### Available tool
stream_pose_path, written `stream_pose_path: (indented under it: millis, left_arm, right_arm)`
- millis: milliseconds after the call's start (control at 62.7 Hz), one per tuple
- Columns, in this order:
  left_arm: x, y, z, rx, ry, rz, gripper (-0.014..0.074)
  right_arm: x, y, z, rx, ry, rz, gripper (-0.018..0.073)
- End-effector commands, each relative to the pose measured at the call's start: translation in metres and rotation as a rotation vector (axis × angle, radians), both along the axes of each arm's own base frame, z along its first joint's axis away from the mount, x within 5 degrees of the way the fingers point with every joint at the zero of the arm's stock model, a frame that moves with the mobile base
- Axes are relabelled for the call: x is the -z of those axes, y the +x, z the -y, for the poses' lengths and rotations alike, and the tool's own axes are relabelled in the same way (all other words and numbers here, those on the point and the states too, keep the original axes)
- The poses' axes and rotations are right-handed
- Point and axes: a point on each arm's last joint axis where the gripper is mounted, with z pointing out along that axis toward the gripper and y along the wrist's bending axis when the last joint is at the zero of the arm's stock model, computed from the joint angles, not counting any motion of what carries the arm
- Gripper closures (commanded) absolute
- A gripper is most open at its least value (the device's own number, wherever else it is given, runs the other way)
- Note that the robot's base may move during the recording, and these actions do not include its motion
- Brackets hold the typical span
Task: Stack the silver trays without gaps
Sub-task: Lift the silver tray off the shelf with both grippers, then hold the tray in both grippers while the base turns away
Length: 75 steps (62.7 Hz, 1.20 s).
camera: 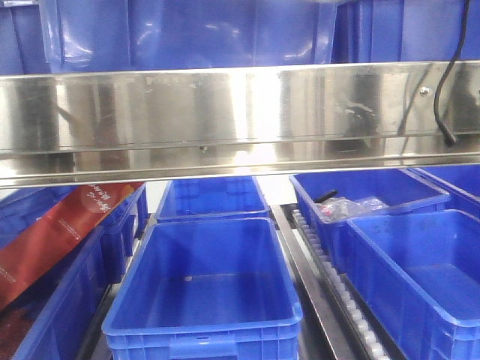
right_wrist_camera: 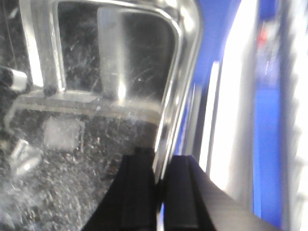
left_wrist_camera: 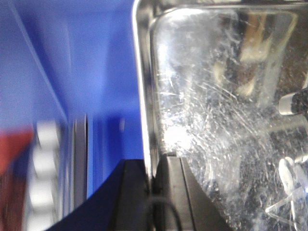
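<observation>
A fixed steel beam runs across the whole width of the front view, its long shiny side facing the camera. In the left wrist view my left gripper (left_wrist_camera: pixel 153 166) is shut on the tray's left rim (left_wrist_camera: pixel 144 96), one black finger outside and one inside over the scratched tray floor (left_wrist_camera: pixel 216 120). In the right wrist view my right gripper (right_wrist_camera: pixel 161 161) is shut on the tray's right rim (right_wrist_camera: pixel 180 91), near a rounded corner, with the tray's inside (right_wrist_camera: pixel 96 144) to its left. Neither gripper shows in the front view.
Open blue plastic bins stand below the steel beam: a large one at front centre (camera: pixel 202 285), one behind it (camera: pixel 214 196) and two at right (camera: pixel 420 270). A red carton (camera: pixel 52 232) leans in the left bin. A roller rail (camera: pixel 330 277) runs between the bins. A black cable (camera: pixel 442 97) hangs at right.
</observation>
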Motion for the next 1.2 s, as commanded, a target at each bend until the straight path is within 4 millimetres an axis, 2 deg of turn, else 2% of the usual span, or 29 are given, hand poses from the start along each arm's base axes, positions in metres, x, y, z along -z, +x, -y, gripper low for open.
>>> stream_pose_path:
  millis: [0,191,462,670,1180]
  left_arm:
    - [-0.019,-0.006,0.003,0.044,-0.032,0.102,0.0615]
    - [-0.031,-0.006,0.004,0.07,-0.064,0.189,0.0615]
    - [-0.046,-0.001,0.01,0.128,-0.108,0.36,0.0615]
    - [-0.053,0.001,0.011,0.147,-0.091,0.446,0.0615]
    - [-0.052,0.001,0.012,0.149,-0.092,0.448,0.0615]
  right_arm:
    - [-0.031,-0.007,-0.003,-0.015,0.036,0.137,0.0638]
    - [-0.05,-0.004,-0.005,0.004,0.104,0.264,0.0638]
    - [-0.067,0.003,-0.003,0.059,0.184,0.444,0.0638]
    - [-0.068,0.004,-0.003,0.063,0.186,0.456,0.0638]
    - [-0.066,0.006,-0.003,0.064,0.186,0.454,0.0638]
